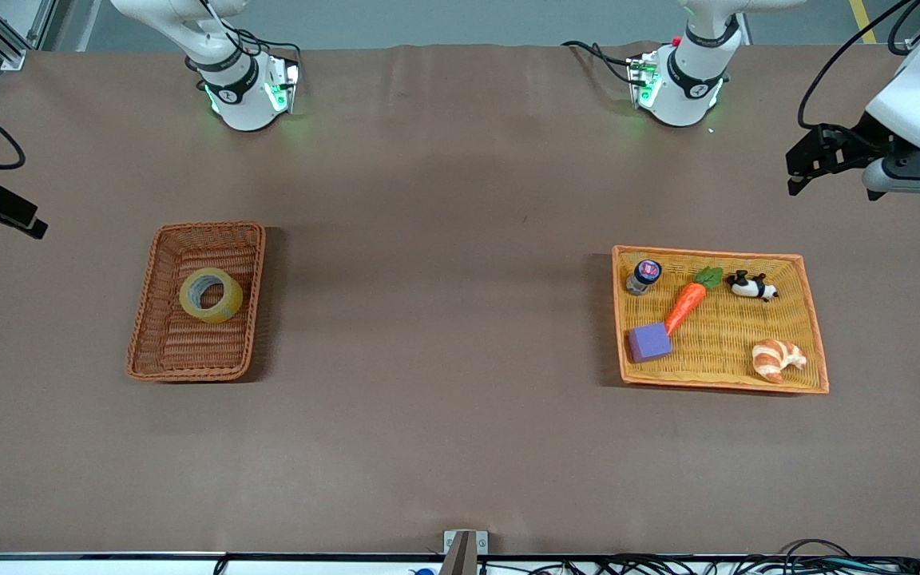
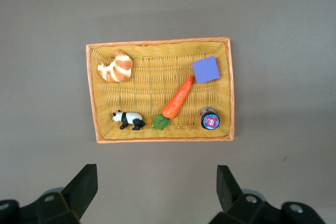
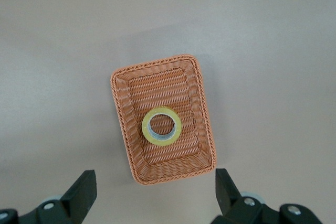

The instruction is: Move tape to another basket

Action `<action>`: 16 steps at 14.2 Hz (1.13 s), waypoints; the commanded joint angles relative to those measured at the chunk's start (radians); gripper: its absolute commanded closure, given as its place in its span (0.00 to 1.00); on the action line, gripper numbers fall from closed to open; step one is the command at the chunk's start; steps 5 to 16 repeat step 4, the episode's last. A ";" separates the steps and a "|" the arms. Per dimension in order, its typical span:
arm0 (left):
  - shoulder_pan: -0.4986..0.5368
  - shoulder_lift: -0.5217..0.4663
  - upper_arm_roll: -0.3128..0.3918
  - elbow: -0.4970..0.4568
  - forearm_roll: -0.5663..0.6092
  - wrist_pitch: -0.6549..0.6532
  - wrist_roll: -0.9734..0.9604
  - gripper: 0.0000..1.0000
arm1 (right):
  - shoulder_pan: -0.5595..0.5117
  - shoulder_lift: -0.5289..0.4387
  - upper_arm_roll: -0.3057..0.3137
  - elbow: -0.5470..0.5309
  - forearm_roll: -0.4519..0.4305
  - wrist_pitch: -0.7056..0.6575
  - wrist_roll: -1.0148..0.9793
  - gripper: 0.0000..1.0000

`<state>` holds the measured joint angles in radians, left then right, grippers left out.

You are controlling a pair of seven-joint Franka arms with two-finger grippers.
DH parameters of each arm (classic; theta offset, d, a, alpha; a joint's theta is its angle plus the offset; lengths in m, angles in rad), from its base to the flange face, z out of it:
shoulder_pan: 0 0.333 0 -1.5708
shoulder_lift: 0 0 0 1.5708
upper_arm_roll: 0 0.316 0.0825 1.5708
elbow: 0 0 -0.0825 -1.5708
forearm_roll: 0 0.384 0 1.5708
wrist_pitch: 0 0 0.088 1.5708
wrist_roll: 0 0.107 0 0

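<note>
The tape [image 1: 211, 295], a yellowish roll with a grey core, lies flat in the reddish-brown wicker basket [image 1: 188, 343] toward the right arm's end of the table. It also shows in the right wrist view [image 3: 161, 126], inside the basket [image 3: 157, 85]. My right gripper [image 3: 154, 177] is open and empty, high over bare table beside the basket, at the edge of the front view [image 1: 29, 224]. My left gripper [image 2: 156, 174] is open and empty, high over the table beside the orange tray [image 2: 147, 77]; it also shows in the front view [image 1: 799, 172].
The flat orange and yellow tray [image 1: 715, 343] lies toward the left arm's end. It holds a carrot [image 1: 685, 305], a purple block [image 1: 649, 343], a croissant [image 1: 777, 358], a panda figure [image 1: 751, 285] and a small jar [image 1: 643, 276]. Brown table lies between the two baskets.
</note>
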<state>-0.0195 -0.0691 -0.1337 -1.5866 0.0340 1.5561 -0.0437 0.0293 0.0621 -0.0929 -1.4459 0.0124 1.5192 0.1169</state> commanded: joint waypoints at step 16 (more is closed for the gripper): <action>0.016 0.006 -0.001 0.017 -0.026 -0.039 -0.048 0.00 | 0.006 -0.019 -0.001 -0.025 0.015 0.009 0.003 0.00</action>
